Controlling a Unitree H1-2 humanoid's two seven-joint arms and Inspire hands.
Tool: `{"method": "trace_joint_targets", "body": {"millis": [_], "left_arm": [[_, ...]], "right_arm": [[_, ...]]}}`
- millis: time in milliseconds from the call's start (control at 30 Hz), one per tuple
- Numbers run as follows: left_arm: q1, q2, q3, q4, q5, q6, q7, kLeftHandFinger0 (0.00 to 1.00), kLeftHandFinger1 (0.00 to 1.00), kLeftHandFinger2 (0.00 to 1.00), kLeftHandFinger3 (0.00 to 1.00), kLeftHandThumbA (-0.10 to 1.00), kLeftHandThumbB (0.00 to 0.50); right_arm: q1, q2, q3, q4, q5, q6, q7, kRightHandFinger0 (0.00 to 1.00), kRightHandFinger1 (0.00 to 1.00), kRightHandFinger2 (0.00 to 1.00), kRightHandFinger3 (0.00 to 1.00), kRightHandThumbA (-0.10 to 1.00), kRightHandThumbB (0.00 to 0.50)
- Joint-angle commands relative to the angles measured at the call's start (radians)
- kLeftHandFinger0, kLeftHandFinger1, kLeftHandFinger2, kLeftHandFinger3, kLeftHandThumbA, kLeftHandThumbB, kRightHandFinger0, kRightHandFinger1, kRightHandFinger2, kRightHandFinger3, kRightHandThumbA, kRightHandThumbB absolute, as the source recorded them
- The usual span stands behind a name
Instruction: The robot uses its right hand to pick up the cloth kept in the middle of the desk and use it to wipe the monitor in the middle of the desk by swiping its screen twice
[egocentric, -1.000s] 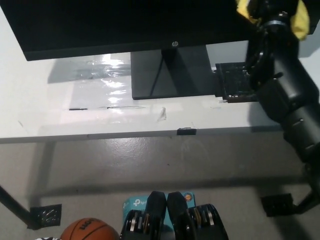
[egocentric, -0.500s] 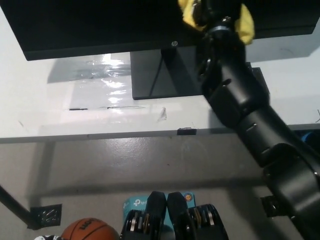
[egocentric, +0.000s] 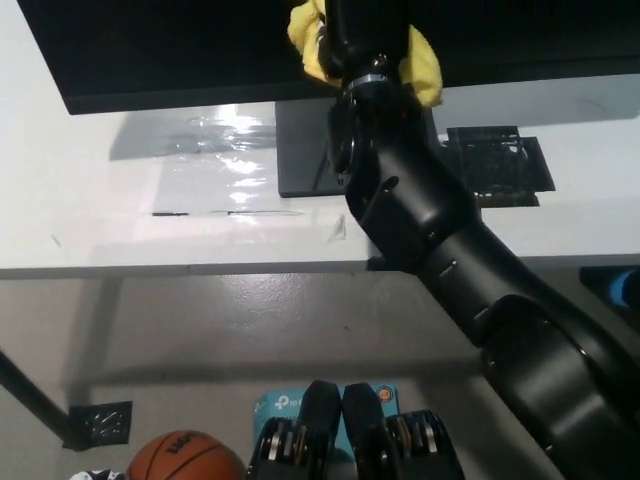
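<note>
My black right hand (egocentric: 365, 35) is raised against the lower part of the black monitor (egocentric: 180, 50) near its middle, shut on a yellow cloth (egocentric: 425, 70) that bulges out on both sides of the hand. The black right arm (egocentric: 450, 260) reaches up from the bottom right and covers part of the monitor's stand (egocentric: 305, 150). The monitor stands on the white desk (egocentric: 120, 220). My left hand is not in view.
A dark patterned mat (egocentric: 500, 165) lies on the desk right of the stand. A strip of shiny clear tape (egocentric: 215, 165) lies left of the stand. Below the desk edge is grey floor with an orange basketball (egocentric: 185, 462) and a teal box (egocentric: 280, 405).
My right hand with the yellow cloth has swept leftward along the monitor, from the right end to near the middle. The camera view has shifted slightly.
</note>
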Motion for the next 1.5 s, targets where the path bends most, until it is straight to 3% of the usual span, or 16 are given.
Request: {"method": "trace_joint_targets", "body": {"millis": [0, 200, 267, 333, 467, 533, 633, 733, 767, 867, 1033, 1300, 1333, 1367, 1400, 1467], "left_arm": [[0.004, 0.019, 0.005, -0.019, 0.000, -0.011, -0.007, 0.52, 0.55, 0.71, 0.83, 0.43, 0.341], [0.002, 0.012, 0.011, -0.006, -0.008, -0.030, -0.001, 0.52, 0.54, 0.69, 0.82, 0.41, 0.338], [0.001, 0.011, 0.012, 0.004, -0.016, -0.041, -0.007, 0.52, 0.54, 0.69, 0.81, 0.41, 0.335], [0.004, 0.012, 0.011, -0.013, -0.004, -0.014, 0.002, 0.54, 0.55, 0.70, 0.82, 0.42, 0.336], [0.003, 0.014, 0.014, -0.016, -0.011, -0.028, -0.002, 0.55, 0.56, 0.71, 0.82, 0.41, 0.337], [0.001, 0.019, 0.013, -0.017, -0.002, -0.033, 0.003, 0.55, 0.55, 0.70, 0.82, 0.43, 0.334], [0.003, 0.016, 0.019, -0.015, -0.009, -0.039, 0.003, 0.53, 0.55, 0.69, 0.82, 0.41, 0.332], [0.001, 0.015, 0.018, -0.014, -0.001, -0.038, 0.011, 0.53, 0.55, 0.68, 0.83, 0.42, 0.328], [-0.001, 0.016, 0.020, -0.011, -0.004, -0.035, 0.008, 0.53, 0.56, 0.70, 0.84, 0.42, 0.320], [-0.004, 0.020, 0.018, -0.005, -0.004, -0.050, 0.004, 0.53, 0.55, 0.68, 0.84, 0.42, 0.325], [-0.003, 0.022, 0.021, -0.010, -0.003, -0.048, 0.004, 0.52, 0.55, 0.68, 0.82, 0.42, 0.317], [0.001, 0.021, 0.031, -0.014, -0.011, -0.043, -0.002, 0.51, 0.54, 0.68, 0.81, 0.41, 0.322], [0.001, 0.021, 0.031, -0.012, -0.008, -0.057, -0.001, 0.51, 0.54, 0.68, 0.81, 0.41, 0.317], [-0.004, 0.023, 0.030, -0.009, -0.005, -0.061, -0.001, 0.50, 0.52, 0.67, 0.81, 0.41, 0.320], [-0.004, 0.023, 0.030, -0.008, -0.005, -0.062, -0.001, 0.50, 0.52, 0.67, 0.81, 0.41, 0.319], [-0.004, 0.019, 0.040, -0.016, -0.022, -0.053, -0.005, 0.49, 0.51, 0.65, 0.80, 0.37, 0.316]], "right_arm": [[-0.043, -0.040, 0.014, -0.076, -0.004, -0.020, -0.005, 0.00, 0.00, 0.31, 0.19, -0.10, 0.196], [0.095, -0.128, 0.032, -0.326, -0.039, -0.004, 0.082, 0.00, 0.03, 0.38, 0.24, -0.10, 0.099], [0.129, -0.151, 0.037, -0.383, -0.056, -0.004, 0.115, 0.00, 0.01, 0.38, 0.17, -0.10, 0.121], [0.205, -0.205, 0.051, -0.488, -0.051, -0.008, 0.123, 0.00, 0.01, 0.39, 0.01, -0.10, 0.045], [0.300, -0.278, 0.045, -0.579, -0.031, -0.055, 0.125, 0.00, 0.07, 0.46, 0.16, -0.10, 0.003], [0.333, -0.300, 0.040, -0.601, -0.020, -0.084, 0.111, 0.00, 0.09, 0.47, 0.08, -0.10, 0.014], [0.392, -0.335, 0.029, -0.629, -0.005, -0.110, 0.107, 0.00, 0.11, 0.48, 0.21, -0.10, 0.044], [0.416, -0.358, 0.023, -0.614, 0.005, -0.144, 0.089, 0.00, 0.12, 0.49, 0.14, -0.10, 0.042], [0.430, -0.371, 0.009, -0.593, 0.023, -0.165, 0.078, 0.00, 0.10, 0.46, 0.33, -0.10, 0.117], [0.443, -0.394, -0.001, -0.561, 0.020, -0.155, 0.096, 0.00, 0.14, 0.46, 0.44, -0.10, 0.140], [0.418, -0.410, -0.008, -0.442, 0.013, -0.159, 0.082, 0.00, 0.09, 0.40, 0.45, -0.10, 0.101], [0.391, -0.416, -0.022, -0.303, 0.042, -0.173, 0.107, 0.00, 0.09, 0.28, 0.54, -0.10, 0.162], [0.390, -0.416, -0.022, -0.296, 0.047, -0.156, 0.133, 0.01, 0.13, 0.32, 0.62, -0.10, 0.138], [0.385, -0.416, -0.014, -0.309, 0.042, -0.104, 0.196, 0.26, 0.45, 0.65, 0.96, -0.01, 0.090], [0.385, -0.415, -0.013, -0.311, 0.041, -0.099, 0.204, 0.25, 0.44, 0.63, 1.00, 0.00, 0.095], [0.376, -0.409, -0.002, -0.324, 0.032, -0.030, 0.286, 0.64, 0.94, 1.00, 1.00, 0.28, 0.108]]}}
